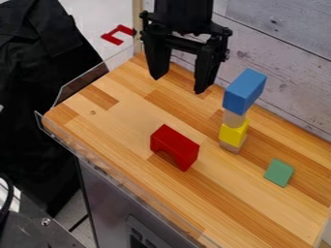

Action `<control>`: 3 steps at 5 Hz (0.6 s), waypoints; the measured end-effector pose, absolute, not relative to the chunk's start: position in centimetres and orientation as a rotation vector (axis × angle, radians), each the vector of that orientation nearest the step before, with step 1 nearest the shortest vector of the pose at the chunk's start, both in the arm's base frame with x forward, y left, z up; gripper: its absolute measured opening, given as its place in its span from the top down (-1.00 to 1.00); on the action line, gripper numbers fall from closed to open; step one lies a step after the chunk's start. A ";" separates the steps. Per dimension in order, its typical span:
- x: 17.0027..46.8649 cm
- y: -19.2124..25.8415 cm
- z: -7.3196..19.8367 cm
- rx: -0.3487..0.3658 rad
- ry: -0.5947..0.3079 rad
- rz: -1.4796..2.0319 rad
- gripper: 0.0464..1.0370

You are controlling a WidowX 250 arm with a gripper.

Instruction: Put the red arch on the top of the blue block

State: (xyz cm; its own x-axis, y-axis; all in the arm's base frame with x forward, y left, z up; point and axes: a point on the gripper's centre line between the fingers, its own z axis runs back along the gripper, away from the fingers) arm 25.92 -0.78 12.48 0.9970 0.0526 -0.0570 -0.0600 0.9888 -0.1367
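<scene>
- Camera view, nearest me: the wooden worktop (123, 131) sits over a metal front (132, 193), its pale and darker strips running off at a slant.
- On the right, fairly near, a green block (278, 172) lies on the wood, well apart from the arch.
- The red arch (176, 143) rests on the wood about mid-top, its hollow turned toward the near left, its long axis running from far left to near right.
- Just to the right and a little farther stands a slim stack: a tan base piece (231, 147), a yellow block (234, 133), a tan piece (233, 118), then the blue block (244, 91) on top.
- Beyond the arch hangs the black gripper (178, 85), its two fingers spread wide with nothing between them. So the arch lies on the near side of the claw; I'd guess reaching it means coming nearer and lower, and perhaps a wrist turn to pinch across its narrow width.
- Behind, a whitewashed plank wall (284, 48); far left, a red bracket-shaped piece (117, 35).
</scene>
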 end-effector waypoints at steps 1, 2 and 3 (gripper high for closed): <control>25.7 -0.8 11.6 -0.139 0.087 0.058 -0.92; 25.6 -0.6 10.8 -0.112 0.079 0.228 -0.92; 24.9 -0.6 10.0 -0.088 0.077 0.473 -0.92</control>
